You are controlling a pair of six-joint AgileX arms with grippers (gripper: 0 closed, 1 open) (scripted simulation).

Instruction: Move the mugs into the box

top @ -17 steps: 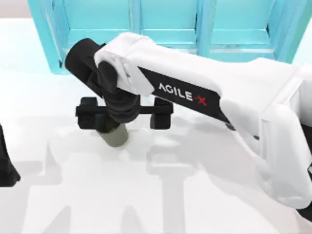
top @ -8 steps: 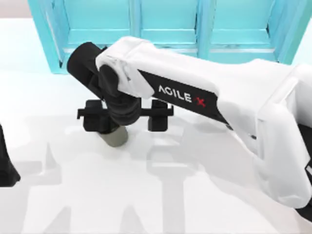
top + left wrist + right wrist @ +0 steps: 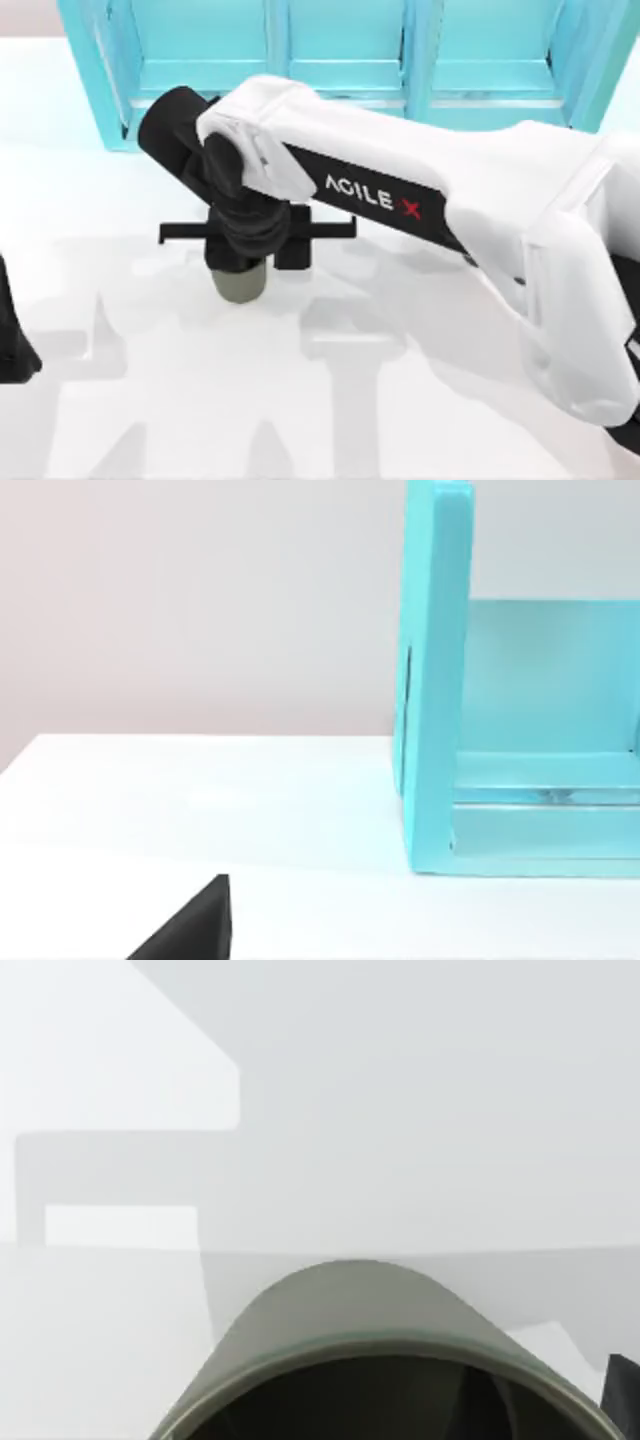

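An olive-grey mug (image 3: 240,285) stands upright on the white table, left of centre in the top view. My right gripper (image 3: 258,255) hangs straight over it from the long white arm, with its black fingers closed in on the mug's sides, shut on it. In the right wrist view the mug's rim and dark inside (image 3: 350,1310) sit very close, with a black fingertip (image 3: 622,1400) beside the rim. The box is at the back of the table. My left arm (image 3: 10,340) rests parked at the table's left edge.
The big turquoise box runs along the back of the table, just behind the right arm's wrist. Its side panel (image 3: 440,680) stands in the left wrist view. The white tabletop (image 3: 300,400) spreads out in front of the mug.
The right gripper's two fingers have slid inward along their rail, from wide apart to tight against the olive-grey mug. The arm and mug have barely moved.
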